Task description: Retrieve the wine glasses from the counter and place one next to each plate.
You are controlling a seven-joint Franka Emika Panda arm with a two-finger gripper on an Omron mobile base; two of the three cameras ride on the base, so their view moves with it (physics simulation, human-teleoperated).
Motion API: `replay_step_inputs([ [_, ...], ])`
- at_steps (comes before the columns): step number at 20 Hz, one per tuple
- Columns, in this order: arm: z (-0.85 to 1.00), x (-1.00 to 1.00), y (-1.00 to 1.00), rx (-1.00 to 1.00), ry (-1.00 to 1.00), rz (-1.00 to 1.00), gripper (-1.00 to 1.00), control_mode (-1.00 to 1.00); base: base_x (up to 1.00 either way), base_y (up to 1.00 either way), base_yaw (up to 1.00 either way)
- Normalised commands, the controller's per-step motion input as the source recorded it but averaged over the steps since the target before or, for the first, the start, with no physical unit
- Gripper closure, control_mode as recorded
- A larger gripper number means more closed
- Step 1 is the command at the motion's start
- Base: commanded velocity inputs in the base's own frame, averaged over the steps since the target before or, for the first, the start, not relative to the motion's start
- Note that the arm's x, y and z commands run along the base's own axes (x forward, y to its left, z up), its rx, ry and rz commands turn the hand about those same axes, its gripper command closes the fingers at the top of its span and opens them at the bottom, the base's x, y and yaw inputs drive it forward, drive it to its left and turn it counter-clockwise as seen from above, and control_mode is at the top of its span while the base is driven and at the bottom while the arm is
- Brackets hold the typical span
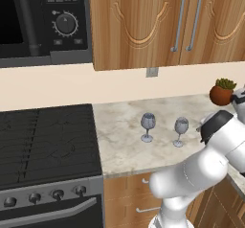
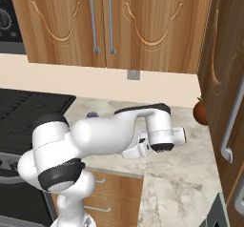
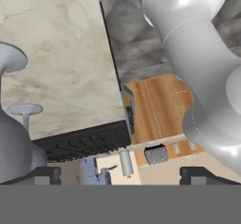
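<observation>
Two translucent grey-blue stemmed wine glasses stand apart mid-counter on the beige veined marble counter, bare marble toward its front edge; gripper fingers spread wide, grasping nothing, beside one glass.

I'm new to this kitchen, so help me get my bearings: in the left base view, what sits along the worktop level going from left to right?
Black stove → left wine glass → right wine glass → small potted plant at the back right of the counter.
</observation>
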Motion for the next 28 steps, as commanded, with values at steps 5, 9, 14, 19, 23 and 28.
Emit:
replay_step_inputs([
  [5, -0.08, 0.00, 0.09, 0.09, 0.00, 0.00, -1.00, -1.00, 0.00, 0.00, 0.00],
  [9, -0.08, 0.00, 0.00, 0.09, 0.00, 0.00, -1.00, -1.00, 0.00, 0.00, 0.00],
  [14, -0.01, 0.01, 0.13, 0.07, 0.02, 0.00, -1.00, -1.00, 0.00, 0.00, 0.00],
  [19, -0.06, 0.00, 0.11, 0.04, 0.03, 0.00, -1.00, -1.00, 0.00, 0.00, 0.00],
  [23, -0.02, 0.00, 0.06, 0.00, 0.01, -0.03, -1.00, -1.00, 0.00, 0.00, 0.00],
  [28, 0.00, 0.00, 0.06, 0.00, 0.01, -0.08, -1.00, -1.00, 0.00, 0.00, 0.00],
])
